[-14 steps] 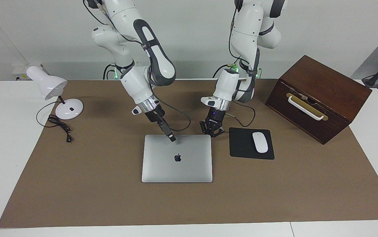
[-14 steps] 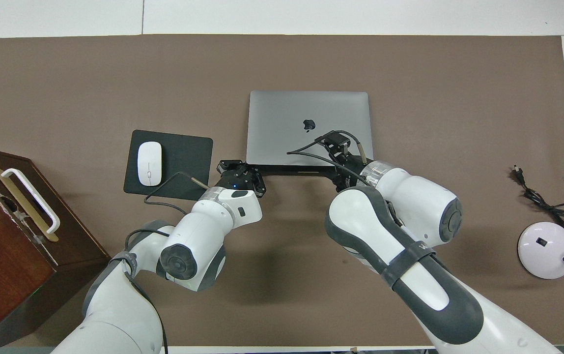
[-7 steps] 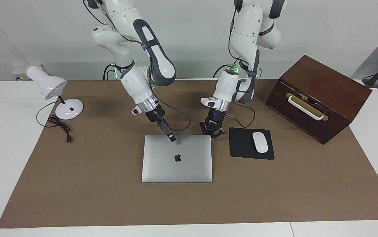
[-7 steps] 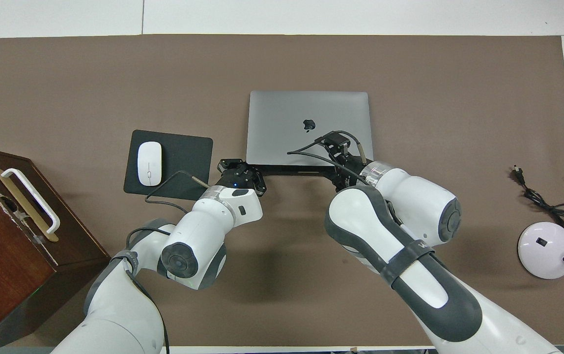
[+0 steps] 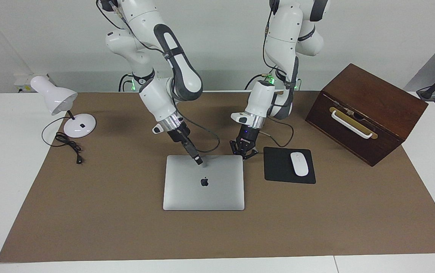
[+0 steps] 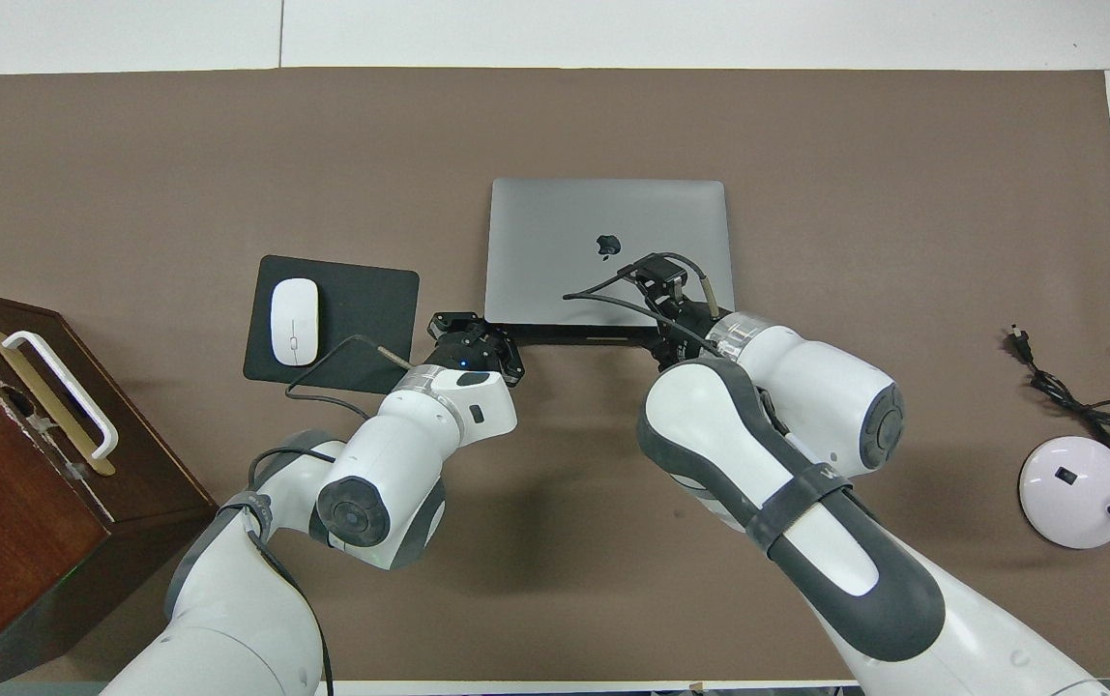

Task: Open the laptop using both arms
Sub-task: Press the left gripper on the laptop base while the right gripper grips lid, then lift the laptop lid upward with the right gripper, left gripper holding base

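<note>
Looking at the facing cam w/ the laptop [image 5: 204,193] as the dial centre. It's partly open in the middle of the brown mat [image 5: 107,212], logo [image 5: 204,182] up. Anything change in the last sec? (kev)

Barely, tbh. The right gripper [image 5: 199,161] sits at 12 o'clock on the lid, just above the logo, and it's crept a touch further onto the lid. Can't tell if that one's open or closed, it just reads as one thin dark tip. (mo)

And the other one? (kev)

The left gripper [image 5: 243,154] is at the laptop's 1 o'clock corner, by the edge nearest the robots. It's closed tight on nothing, tips together w/ the side links splayed out, and it hasn't really budged. The mouse pad [image 5: 278,167] w/ the mouse [image 5: 299,163] is at 3 o'clock, just beside that gripper. (mo)

So still setup? (kev)

Imo yes. The lid hasn't lifted any further and the laptop hasn't slid. My guess is the right one is settling in to pin it down while the left one gets ready to work under that corner. The risk is the whole thing skating across the mat if the hold is too light. (mo)
</note>
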